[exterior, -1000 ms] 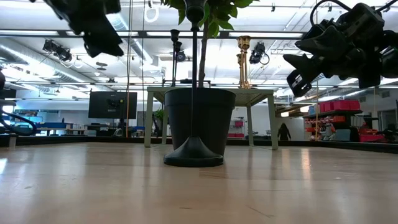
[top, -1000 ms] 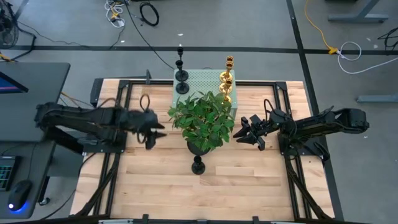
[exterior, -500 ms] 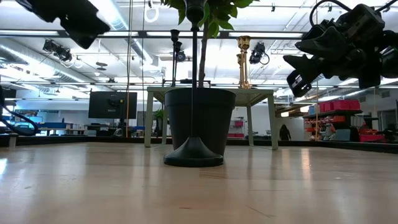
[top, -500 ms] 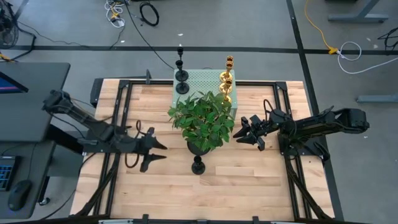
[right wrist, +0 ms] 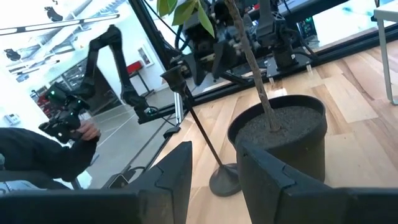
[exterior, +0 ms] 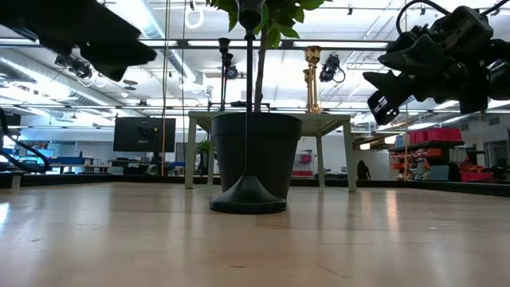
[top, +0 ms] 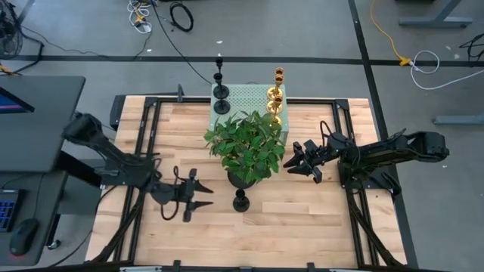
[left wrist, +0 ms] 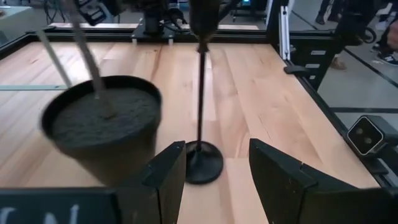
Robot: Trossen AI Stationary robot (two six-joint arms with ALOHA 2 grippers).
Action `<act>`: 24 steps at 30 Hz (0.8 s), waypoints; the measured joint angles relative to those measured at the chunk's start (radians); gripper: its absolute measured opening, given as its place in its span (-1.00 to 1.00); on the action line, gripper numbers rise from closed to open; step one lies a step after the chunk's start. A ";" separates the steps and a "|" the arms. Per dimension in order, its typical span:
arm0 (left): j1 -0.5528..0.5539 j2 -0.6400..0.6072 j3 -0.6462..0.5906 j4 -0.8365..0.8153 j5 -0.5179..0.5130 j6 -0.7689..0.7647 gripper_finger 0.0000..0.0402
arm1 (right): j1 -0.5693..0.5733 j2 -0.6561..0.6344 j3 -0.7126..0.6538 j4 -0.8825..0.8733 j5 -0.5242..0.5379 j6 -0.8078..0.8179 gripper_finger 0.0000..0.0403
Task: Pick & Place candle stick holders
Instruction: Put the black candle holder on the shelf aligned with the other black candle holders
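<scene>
High view: the left gripper [top: 198,205] has swung nearer the front edge of the table since half a second ago and now sits just left of the lone black candlestick [top: 241,199], fingers spread apart and pointing at its round base; the left wrist view shows that base [left wrist: 203,162] framed between the open fingers, not touched. The right gripper [top: 296,160] has not moved; it hovers beside the potted plant [top: 246,143] on the right, jaws apart. The other holders are unchanged: one black candlestick holder [top: 221,100] and two brass candlestick holders [top: 275,106] stand on the pale green perforated mat [top: 246,97] at the table's far edge (the brass pair close together). The table [top: 302,219] is light butcher-block wood in a black frame, on a grey floor with loose cables [top: 178,15]. In the low view, the room behind is an open lab with monitors [exterior: 143,134] and bright ceiling lights.
</scene>
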 joint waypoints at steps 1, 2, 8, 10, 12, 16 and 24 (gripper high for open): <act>0.000 0.031 0.000 0.035 0.000 0.003 -0.11 | 0.000 0.000 0.000 0.000 0.000 -0.001 -0.38; 0.000 0.060 0.000 0.071 -0.002 0.004 -0.11 | 0.000 0.000 0.000 0.001 0.000 -0.001 -0.38; 0.001 0.228 0.000 0.262 -0.052 0.038 -0.11 | 0.000 0.000 0.000 0.001 0.000 -0.003 -0.38; 0.005 0.285 0.000 0.347 -0.065 0.056 -0.11 | 0.000 0.000 0.000 0.001 0.000 -0.003 -0.38; 0.011 0.334 0.000 0.426 -0.066 0.072 -0.11 | 0.000 0.000 0.000 0.002 0.000 -0.003 -0.38; 0.025 0.424 0.000 0.539 -0.067 0.075 -0.11 | 0.000 0.000 0.000 0.001 0.000 -0.006 -0.38; 0.060 0.591 0.047 0.709 -0.067 0.098 -0.11 | 0.000 0.000 0.000 0.000 0.000 -0.025 -0.38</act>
